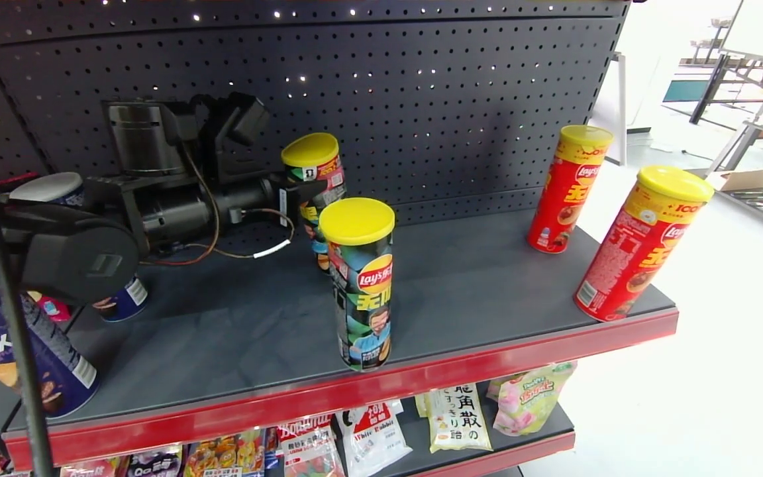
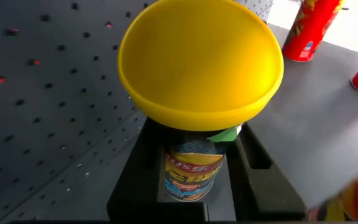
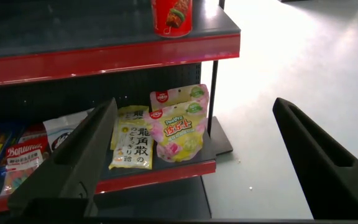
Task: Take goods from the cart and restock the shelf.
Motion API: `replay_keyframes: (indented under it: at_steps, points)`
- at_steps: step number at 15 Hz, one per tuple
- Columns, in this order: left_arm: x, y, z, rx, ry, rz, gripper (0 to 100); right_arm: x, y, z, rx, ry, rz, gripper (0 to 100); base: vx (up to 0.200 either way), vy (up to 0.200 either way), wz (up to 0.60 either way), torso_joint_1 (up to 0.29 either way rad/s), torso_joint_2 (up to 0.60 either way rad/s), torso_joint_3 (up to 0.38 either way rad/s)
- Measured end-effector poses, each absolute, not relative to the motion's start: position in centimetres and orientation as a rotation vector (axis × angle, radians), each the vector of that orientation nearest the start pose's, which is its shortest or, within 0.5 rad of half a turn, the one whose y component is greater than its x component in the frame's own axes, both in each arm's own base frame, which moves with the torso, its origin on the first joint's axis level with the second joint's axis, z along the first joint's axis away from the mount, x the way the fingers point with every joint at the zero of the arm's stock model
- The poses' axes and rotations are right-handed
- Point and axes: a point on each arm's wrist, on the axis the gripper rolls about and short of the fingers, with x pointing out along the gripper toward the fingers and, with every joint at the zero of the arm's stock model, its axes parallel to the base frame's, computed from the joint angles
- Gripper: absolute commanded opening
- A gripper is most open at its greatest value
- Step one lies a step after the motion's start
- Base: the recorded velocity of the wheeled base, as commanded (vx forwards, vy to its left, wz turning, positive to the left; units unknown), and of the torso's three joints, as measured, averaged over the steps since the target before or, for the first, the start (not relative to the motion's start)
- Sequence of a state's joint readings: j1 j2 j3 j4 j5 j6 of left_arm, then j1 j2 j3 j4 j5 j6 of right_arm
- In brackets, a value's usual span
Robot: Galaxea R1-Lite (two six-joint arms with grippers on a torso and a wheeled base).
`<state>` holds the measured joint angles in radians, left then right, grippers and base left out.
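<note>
Blue can is seen at 8 o'clock by the shelf front edge. At centre a yellow-lidded chip can stands upright, with a red can at 3 o'clock. Farther back, by the pegboard, the left gripper fingers are clamped on a second chip can. In the right wrist view, the right gripper fingers are spread wide, empty, before snack bags on a lower shelf.
</note>
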<state>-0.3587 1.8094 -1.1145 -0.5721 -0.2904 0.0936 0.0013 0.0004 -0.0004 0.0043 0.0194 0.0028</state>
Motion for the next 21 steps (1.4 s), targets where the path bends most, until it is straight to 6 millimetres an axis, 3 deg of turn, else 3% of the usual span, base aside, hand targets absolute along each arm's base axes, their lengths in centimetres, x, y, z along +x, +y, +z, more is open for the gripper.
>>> replay_keyframes:
  at_steps: [11, 21]
  points:
    - [35.4, -16.1, 21.2, 0.087, 0.112, -0.652, 0, -2.3, 0.0, 7.5, 0.003, 0.003, 0.021, 100, 0.000, 0.000, 0.00, 0.000, 0.00, 0.000]
    - [35.6, -15.8, 21.4, 0.096, 0.120, -0.637, 0, -2.3, 0.0, 7.5, 0.003, 0.004, 0.020, 100, 0.000, 0.000, 0.00, 0.000, 0.00, 0.000]
